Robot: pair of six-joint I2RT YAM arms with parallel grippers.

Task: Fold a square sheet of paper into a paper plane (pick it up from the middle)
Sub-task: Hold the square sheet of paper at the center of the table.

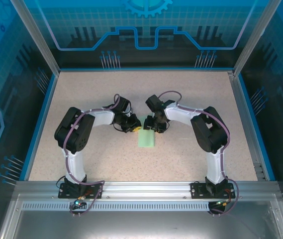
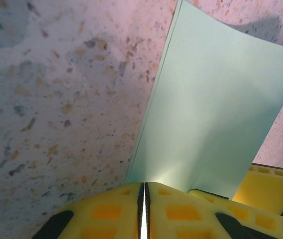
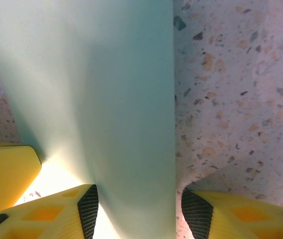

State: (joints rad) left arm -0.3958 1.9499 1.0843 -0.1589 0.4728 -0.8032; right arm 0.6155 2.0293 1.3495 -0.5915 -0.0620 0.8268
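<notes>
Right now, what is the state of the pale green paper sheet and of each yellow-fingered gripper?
Pale mint-green paper sheet: folded double, pinched at one edge.
Left gripper: shut on the sheet.
Right gripper: open, jaws either side of the sheet.

Square sheet of paper (image 1: pixel 146 140) on table (image 1: pixel 101 99), centre.
Left gripper (image 1: pixel 137 128) partway along its left edge, right gripper (image 1: pixel 156 130) partway along its right edge.

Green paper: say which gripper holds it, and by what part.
The left gripper, shut, pinches the square sheet of paper by its left edge. The right gripper only straddles it, jaws apart.
</notes>
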